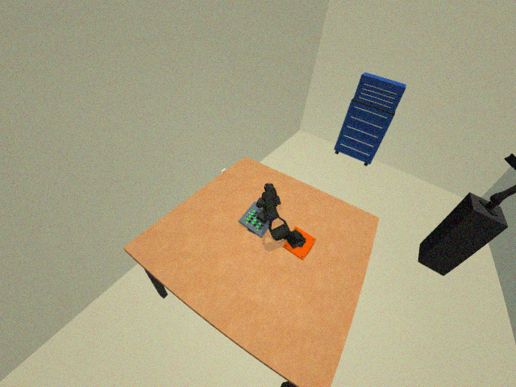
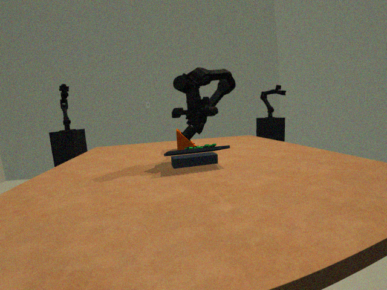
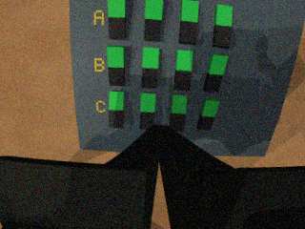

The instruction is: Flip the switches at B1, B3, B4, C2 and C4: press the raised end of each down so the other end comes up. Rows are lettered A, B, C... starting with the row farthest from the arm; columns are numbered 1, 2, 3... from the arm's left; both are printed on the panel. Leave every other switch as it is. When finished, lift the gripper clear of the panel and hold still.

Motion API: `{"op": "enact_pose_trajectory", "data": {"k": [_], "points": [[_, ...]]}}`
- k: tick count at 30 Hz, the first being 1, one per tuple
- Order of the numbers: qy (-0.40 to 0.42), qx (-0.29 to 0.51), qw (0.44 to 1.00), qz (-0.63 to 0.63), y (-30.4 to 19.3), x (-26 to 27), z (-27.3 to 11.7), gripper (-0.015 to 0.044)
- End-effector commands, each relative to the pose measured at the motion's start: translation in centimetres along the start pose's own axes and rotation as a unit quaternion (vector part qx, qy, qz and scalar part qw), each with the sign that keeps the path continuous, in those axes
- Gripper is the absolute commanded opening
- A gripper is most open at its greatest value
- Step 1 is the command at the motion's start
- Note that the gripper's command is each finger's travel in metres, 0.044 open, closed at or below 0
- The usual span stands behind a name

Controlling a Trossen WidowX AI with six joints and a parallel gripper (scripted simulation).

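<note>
The grey-blue panel [image 1: 262, 233] [image 2: 171, 153] [image 3: 88, 135] carries three rows of green-and-black switches. In the wrist view B1 [image 3: 115, 58], B3 [image 3: 184, 60], B4 [image 3: 218, 64], C2 [image 3: 148, 103] and C4 [image 3: 210, 108] show their green half on the far side and black half on the near side. B4 and C4 look slanted; which end of each is raised is hard to tell. My gripper [image 2: 199, 132] [image 3: 159, 133] is shut and empty. Its tips stand above the panel's near part and appear just nearer than row C, between columns 2 and 3.
The panel sits on a dark block [image 2: 194, 161] on the wooden table [image 1: 233, 291] [image 2: 193, 231]. An orange plate [image 1: 308, 248] lies under the arm's base; an orange wedge [image 2: 181, 142] shows behind the panel. A blue cabinet [image 1: 371, 116] stands beyond the table.
</note>
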State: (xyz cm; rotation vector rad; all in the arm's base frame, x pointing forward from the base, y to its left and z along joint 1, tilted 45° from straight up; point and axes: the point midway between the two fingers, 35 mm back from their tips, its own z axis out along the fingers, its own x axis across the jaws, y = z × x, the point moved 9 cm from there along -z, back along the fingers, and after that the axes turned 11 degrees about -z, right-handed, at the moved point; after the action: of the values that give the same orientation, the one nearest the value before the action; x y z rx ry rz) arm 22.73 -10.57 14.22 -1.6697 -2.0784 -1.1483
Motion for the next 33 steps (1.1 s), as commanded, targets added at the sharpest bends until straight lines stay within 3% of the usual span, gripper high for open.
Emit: {"op": "enact_pose_trajectory", "data": {"k": [1,8,12,33], "points": [[-0.003,0.001,1.0,0.001,-0.7,-3.3,-0.3,0.0],[-0.002,0.002,1.0,0.001,-1.1,-5.0,0.0,0.0],[0.001,0.013,1.0,0.0,-0.8,-5.0,3.2,0.0],[0.001,0.013,1.0,0.0,-0.8,-5.0,5.6,0.0]]}}
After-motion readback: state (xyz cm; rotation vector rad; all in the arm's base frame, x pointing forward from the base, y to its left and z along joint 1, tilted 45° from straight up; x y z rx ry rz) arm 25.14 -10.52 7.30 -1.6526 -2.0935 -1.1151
